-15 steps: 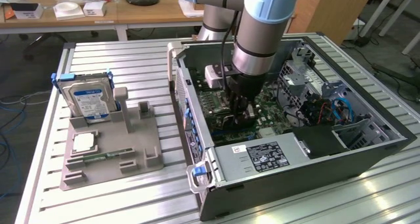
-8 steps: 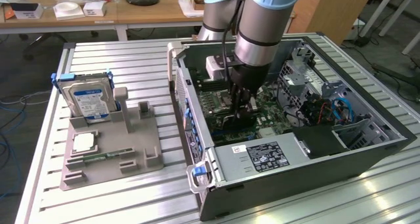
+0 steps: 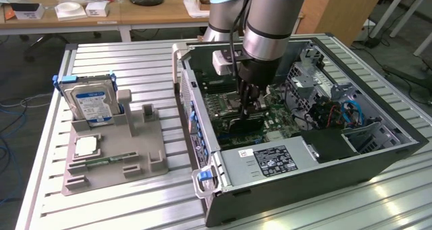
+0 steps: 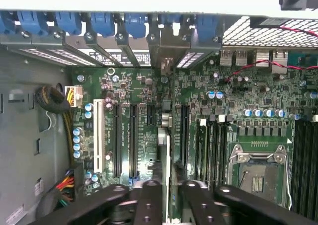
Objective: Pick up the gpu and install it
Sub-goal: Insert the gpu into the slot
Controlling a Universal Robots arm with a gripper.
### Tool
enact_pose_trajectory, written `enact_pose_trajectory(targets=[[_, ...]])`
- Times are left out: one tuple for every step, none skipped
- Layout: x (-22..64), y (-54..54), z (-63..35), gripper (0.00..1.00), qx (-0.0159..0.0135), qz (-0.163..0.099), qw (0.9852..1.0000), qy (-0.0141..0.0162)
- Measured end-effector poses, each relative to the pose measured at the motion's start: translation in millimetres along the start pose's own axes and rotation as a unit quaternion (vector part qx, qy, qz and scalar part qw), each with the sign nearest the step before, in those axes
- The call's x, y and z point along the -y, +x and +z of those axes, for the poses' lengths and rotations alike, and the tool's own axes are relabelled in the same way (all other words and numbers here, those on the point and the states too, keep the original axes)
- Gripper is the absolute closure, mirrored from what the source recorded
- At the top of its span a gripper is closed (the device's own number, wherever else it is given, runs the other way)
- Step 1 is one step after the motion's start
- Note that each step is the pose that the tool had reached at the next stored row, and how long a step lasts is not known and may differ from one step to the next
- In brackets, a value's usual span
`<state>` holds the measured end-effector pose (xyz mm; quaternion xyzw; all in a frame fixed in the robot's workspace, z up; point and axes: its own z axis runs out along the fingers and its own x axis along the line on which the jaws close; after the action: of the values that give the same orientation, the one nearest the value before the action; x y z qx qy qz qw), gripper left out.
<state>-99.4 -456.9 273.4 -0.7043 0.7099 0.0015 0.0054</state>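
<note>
GPU (image 4: 166, 155) stands edge-on between the gripper (image 4: 166, 195) fingers, clamped, over a motherboard (image 4: 144, 111) slot inside the case (image 3: 378, 159). Keep it square to the slot — bracket toward twelve o'clock in the wrist view — and press evenly.

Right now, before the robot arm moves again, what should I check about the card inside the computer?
1. The gpu is inside the case, standing edge-on over the motherboard: ok.
2. The gripper sits directly over the gpu: ok.
3. The gpu is pushed fully down into its slot: cannot tell.
4. The red wires lie apart from the gpu: ok.
5. The hard drive stands in its grey holder outside the case, out of the way: ok.
</note>
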Motion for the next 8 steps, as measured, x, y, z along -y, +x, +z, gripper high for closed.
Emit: enact_pose_trajectory(targets=[[0.0, 0.0, -0.1, 0.80, -0.0001, 0.000, 1.0000, 0.0000], [0.0, 0.0, -0.1, 0.80, -0.0001, 0.000, 1.0000, 0.0000], [0.0, 0.0, -0.1, 0.86, -0.0001, 0.000, 1.0000, 0.0000], [0.0, 0.0, -0.1, 0.90, -0.0001, 0.000, 1.0000, -0.0001], [0.0, 0.0, -0.1, 0.90, -0.0001, 0.000, 1.0000, 0.0000], [0.0, 0.0, -0.1, 0.90, -0.0001, 0.000, 1.0000, -0.0001], [0.0, 0.0, -0.1, 0.90, -0.0001, 0.000, 1.0000, -0.0001], [0.0, 0.0, -0.1, 0.90, -0.0001, 0.000, 1.0000, -0.0001]])
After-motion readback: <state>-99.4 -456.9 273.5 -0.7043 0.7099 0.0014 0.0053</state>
